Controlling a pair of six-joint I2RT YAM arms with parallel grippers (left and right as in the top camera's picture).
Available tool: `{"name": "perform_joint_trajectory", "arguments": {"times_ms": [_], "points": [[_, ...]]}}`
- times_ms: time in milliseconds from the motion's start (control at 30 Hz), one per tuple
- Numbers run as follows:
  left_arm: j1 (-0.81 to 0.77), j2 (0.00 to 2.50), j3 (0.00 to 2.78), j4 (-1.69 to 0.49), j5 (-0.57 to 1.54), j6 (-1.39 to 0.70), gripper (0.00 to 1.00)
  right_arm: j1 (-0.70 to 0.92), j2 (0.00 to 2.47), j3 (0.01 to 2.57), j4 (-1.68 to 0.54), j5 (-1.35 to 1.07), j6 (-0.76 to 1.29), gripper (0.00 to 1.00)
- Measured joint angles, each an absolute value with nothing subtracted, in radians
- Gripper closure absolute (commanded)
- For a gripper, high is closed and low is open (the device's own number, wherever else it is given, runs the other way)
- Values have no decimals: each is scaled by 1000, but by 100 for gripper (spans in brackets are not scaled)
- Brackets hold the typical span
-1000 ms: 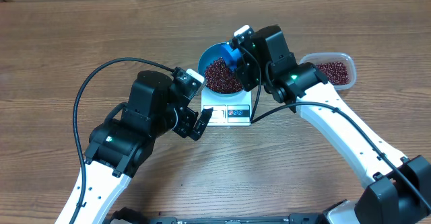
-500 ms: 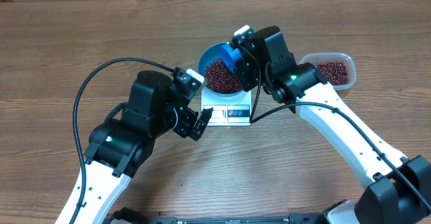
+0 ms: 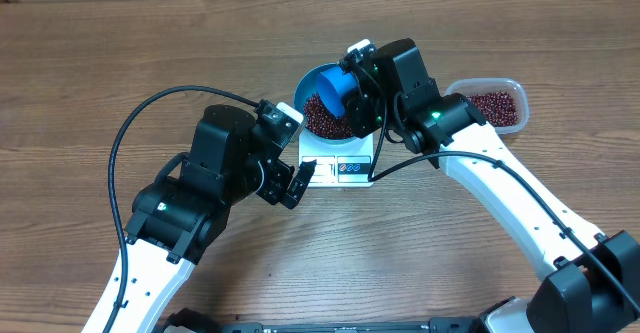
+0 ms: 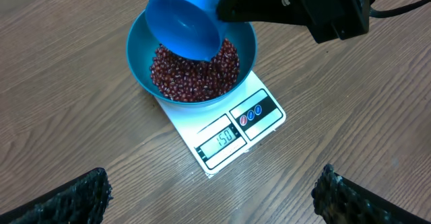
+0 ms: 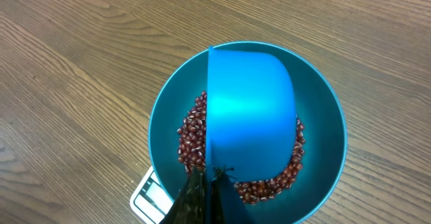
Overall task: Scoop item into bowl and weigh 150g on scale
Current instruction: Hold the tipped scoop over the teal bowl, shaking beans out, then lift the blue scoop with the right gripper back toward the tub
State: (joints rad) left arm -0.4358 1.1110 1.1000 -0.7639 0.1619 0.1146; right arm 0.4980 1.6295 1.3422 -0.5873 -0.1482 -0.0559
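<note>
Item: small dark red-brown beans (image 4: 195,72), heaped in the round deep blue bowl (image 4: 250,46) on the flat white square scale (image 4: 190,124), mid-width on the wooden table (image 3: 100,53), toward its far edge.
Handling: loose, hard, quick to roll. I'd move them by scoop, never by pinching.
Right gripper (image 5: 210,178): clamped on the handle of the small blue plastic scoop (image 4: 182,22), which is tipped over the bowl.
Left gripper (image 3: 297,184): spread wide, empty, by the scale's front.
Display: seemingly at target.

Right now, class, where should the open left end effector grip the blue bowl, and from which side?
Probably pinch the bowl by its left rim, descending from above with one finger inside the wall. That arc is bare and the beans sit below it, while the scoop, held by the right end effector, overhangs the right side.
</note>
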Motion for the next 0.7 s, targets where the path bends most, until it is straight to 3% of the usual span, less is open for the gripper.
{"name": "perform_joint_trajectory", "arguments": {"times_ms": [367,700], "points": [[-436,1111,1100,-764,162,114,0,498,1629,1342,-585,-153,-50,96],[-436,1111,1100,-764,162,115,0,447,1629,1342,-506,-171,139,96]]}}
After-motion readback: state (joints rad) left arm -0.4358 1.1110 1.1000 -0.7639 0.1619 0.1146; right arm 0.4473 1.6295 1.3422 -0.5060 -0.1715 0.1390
